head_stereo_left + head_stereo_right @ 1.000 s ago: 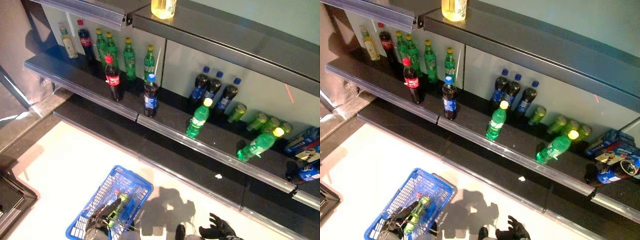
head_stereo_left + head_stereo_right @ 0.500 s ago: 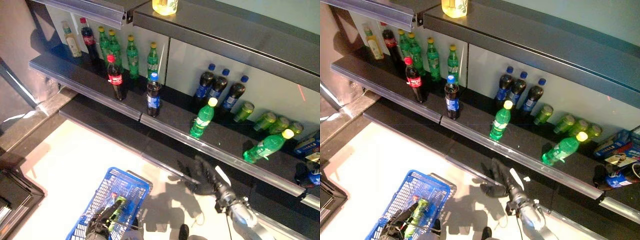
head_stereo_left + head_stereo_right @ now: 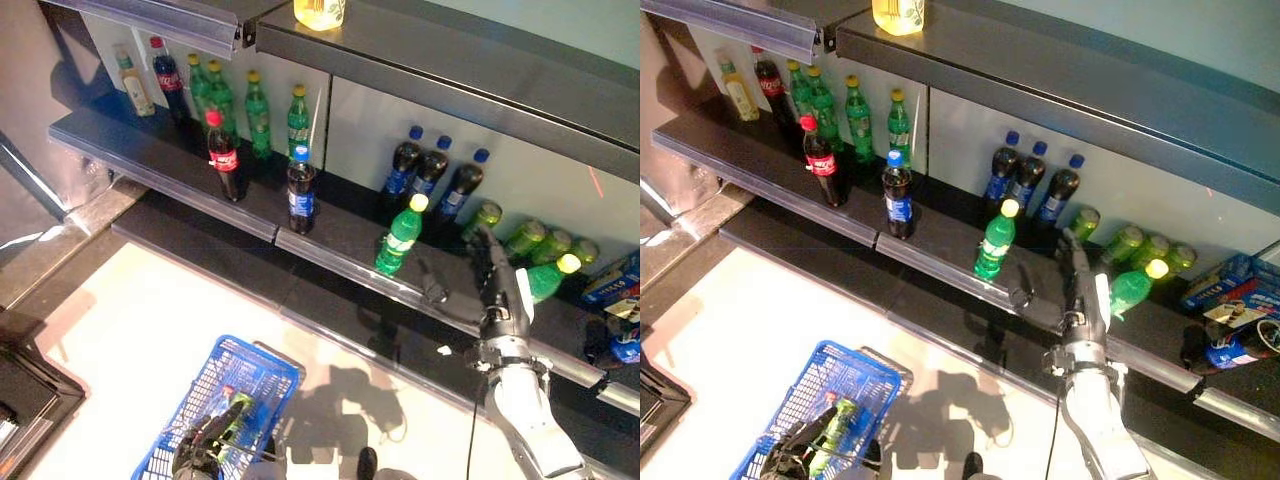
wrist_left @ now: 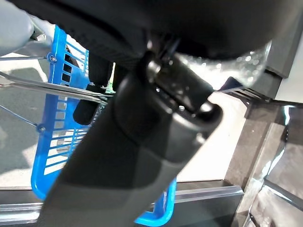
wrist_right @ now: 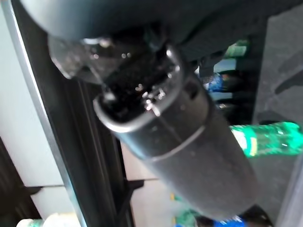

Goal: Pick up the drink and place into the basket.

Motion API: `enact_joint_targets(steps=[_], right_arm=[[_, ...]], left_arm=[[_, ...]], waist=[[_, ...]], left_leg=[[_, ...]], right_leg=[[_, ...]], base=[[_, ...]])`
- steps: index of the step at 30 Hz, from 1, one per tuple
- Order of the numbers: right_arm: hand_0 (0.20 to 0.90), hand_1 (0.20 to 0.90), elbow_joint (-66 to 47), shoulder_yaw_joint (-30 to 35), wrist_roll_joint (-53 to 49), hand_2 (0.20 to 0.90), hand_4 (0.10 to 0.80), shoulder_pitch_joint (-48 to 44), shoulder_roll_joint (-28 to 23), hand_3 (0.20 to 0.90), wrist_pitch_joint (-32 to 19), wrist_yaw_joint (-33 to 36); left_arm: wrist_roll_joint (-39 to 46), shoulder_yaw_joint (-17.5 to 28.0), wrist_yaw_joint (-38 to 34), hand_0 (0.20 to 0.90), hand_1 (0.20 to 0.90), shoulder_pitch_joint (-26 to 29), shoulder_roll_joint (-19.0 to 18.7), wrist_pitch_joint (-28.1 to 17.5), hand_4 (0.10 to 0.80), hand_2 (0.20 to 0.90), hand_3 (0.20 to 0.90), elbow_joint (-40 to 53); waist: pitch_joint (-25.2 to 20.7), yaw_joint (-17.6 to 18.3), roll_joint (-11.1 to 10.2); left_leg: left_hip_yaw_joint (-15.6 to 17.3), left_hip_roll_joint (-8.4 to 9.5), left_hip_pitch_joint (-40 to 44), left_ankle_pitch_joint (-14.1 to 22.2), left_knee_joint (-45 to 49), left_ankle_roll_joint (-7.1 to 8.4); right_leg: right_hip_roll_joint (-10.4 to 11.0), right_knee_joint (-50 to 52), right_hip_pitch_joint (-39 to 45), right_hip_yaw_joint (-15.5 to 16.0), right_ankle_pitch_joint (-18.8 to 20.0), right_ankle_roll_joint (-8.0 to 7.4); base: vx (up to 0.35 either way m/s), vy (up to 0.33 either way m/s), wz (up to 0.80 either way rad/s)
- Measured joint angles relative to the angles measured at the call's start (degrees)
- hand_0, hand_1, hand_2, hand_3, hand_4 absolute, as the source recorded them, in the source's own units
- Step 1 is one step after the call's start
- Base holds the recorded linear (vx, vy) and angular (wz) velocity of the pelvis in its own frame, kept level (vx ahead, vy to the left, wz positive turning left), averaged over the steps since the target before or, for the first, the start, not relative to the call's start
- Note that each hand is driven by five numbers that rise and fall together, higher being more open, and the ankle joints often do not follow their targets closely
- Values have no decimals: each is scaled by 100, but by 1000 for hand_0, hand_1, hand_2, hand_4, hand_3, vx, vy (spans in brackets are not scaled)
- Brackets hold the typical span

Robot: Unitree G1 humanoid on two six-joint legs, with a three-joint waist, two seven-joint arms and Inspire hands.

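A green bottle with a yellow cap stands on the dark shelf. It also shows in the right wrist view. My right hand is open, its fingers straight over the shelf just left of that bottle and right of an upright green bottle. I cannot tell whether it touches either. My left hand is shut on the wire handles of the blue basket, which hangs low at the left. A green drink lies inside the basket.
Dark bottles with blue caps and green cans stand behind my right hand. A red-capped cola bottle, a blue-labelled bottle and green bottles stand further left. Blue packs lie at the far right.
My right arm has risen from low near the floor up to the shelf, and the hand now lies between the two green bottles. The blue basket hangs as before.
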State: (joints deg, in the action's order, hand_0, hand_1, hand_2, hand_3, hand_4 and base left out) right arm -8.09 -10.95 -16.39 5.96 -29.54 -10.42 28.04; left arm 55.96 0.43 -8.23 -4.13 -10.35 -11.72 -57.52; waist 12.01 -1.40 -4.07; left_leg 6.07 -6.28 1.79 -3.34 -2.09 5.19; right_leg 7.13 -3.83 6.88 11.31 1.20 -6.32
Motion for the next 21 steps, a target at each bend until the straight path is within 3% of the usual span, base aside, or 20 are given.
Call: enact_joint_targets(steps=[4,9,14,21], right_arm=[[900,900,476,-139,-156,900,800,-589,4,900,10,656],[900,900,1048,-236,-181,900,800,-1696,28,900,33,1285],[900,900,1427,-309,-154,900,800,-2604,59,900,240,1788],[900,900,1647,-309,-114,900,800,-3129,70,900,289,2236]], left_arm=[[-1,-208,54,300,300,230,6,-36,100,300,200,-46],[16,-444,226,300,300,685,86,-56,100,300,200,13],[140,-648,478,300,300,1129,163,-103,100,300,200,100],[284,-718,663,300,300,1458,197,-157,100,300,200,266]], waist=[[156,-138,155],[610,-243,561],[1162,-329,910],[1659,-474,1019]], left_leg=[[-185,-38,-226,42,298,29],[-314,-59,-893,34,724,28],[-374,32,-1315,-7,951,-30],[-388,233,-1619,-21,1056,-97]], right_leg=[[-15,204,-106,122,-61,49],[-3,781,-805,135,-158,102],[151,1378,-1376,168,-328,94],[384,2074,-1972,78,-596,35]], base=[[-71,24,19],[-144,76,4],[-83,87,5],[-61,33,2]])
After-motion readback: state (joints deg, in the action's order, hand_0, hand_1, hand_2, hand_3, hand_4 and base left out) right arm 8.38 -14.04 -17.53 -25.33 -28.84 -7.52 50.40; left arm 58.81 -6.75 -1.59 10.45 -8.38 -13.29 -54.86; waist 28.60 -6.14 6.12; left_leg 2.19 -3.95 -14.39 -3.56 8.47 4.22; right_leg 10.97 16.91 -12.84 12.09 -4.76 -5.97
